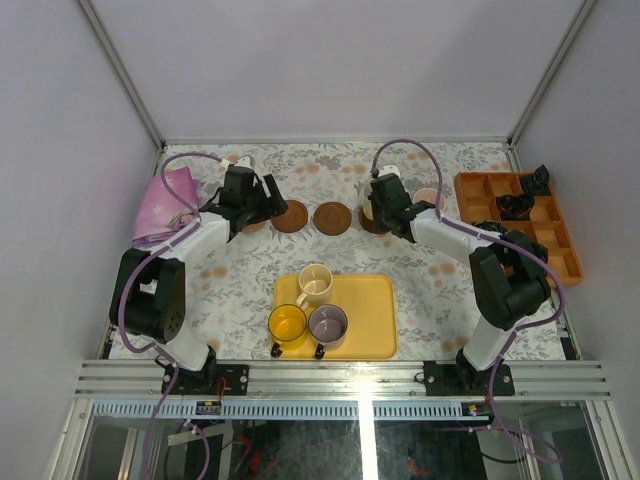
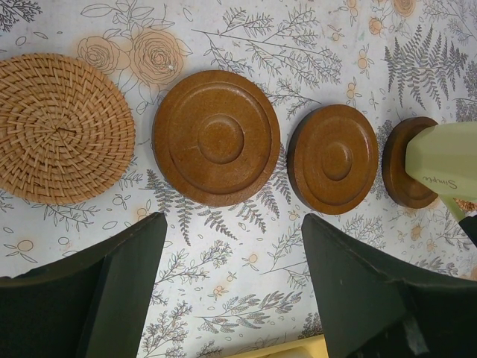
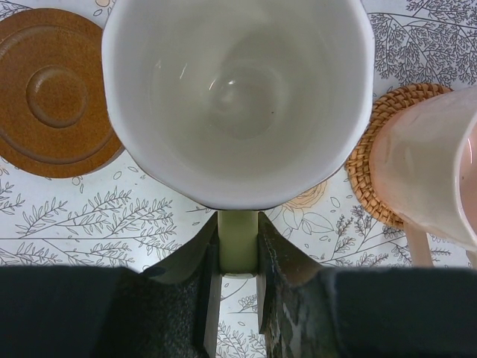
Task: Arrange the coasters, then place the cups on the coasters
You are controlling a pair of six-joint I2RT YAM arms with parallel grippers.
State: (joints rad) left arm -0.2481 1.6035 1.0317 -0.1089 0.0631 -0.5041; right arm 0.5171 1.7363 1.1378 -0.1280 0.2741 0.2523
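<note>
Four coasters lie in a row: a woven one [image 2: 63, 127], two brown wooden ones [image 2: 216, 136] [image 2: 335, 158] and a darker one [image 2: 406, 162]. My left gripper [image 2: 235, 253] hangs open over the left end of the row, holding nothing. The pale green cup [image 3: 238, 89] sits over the darker coaster, and my right gripper [image 3: 238, 231] is shut on its handle. To its right the pink cup [image 3: 428, 168] stands on another woven coaster [image 3: 373, 164]. The cream [image 1: 315, 283], yellow [image 1: 287, 323] and purple-grey [image 1: 328, 323] cups stand on the yellow tray [image 1: 375, 320].
A pink cloth [image 1: 165, 205] lies at the far left beside my left arm. An orange compartment box [image 1: 520, 220] holding small black objects stands at the right edge. The yellow tray fills the near middle between the arm bases.
</note>
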